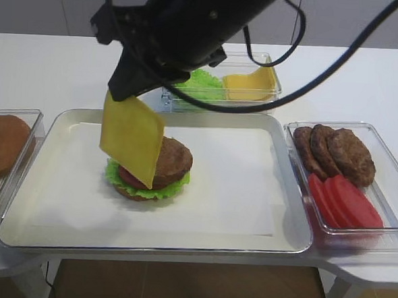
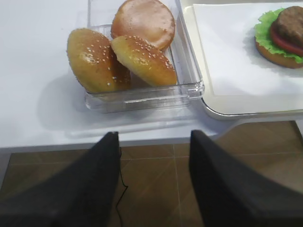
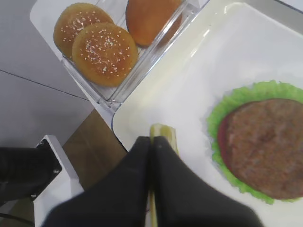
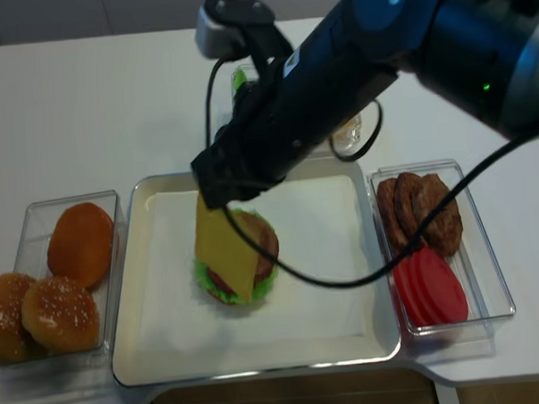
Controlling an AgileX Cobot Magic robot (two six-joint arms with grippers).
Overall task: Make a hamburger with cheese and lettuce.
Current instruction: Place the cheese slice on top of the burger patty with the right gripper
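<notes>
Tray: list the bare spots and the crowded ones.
Bare paper lies right of the hamburger up to the tray rim, and along the front edge. Crowded: over the hamburger, where the right gripper dangles the cheese; bun box left, patty box right.

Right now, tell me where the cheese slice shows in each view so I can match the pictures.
Exterior high: the cheese hangs left of centre, in front of the hamburger.
Right wrist: only its edge shows, pinched at the right tool tip, bottom centre.
Left wrist: not in view.
Realsense: the slice hangs at centre, covering the burger's left.
Shared landmark: the hamburger, seen in all four.
</notes>
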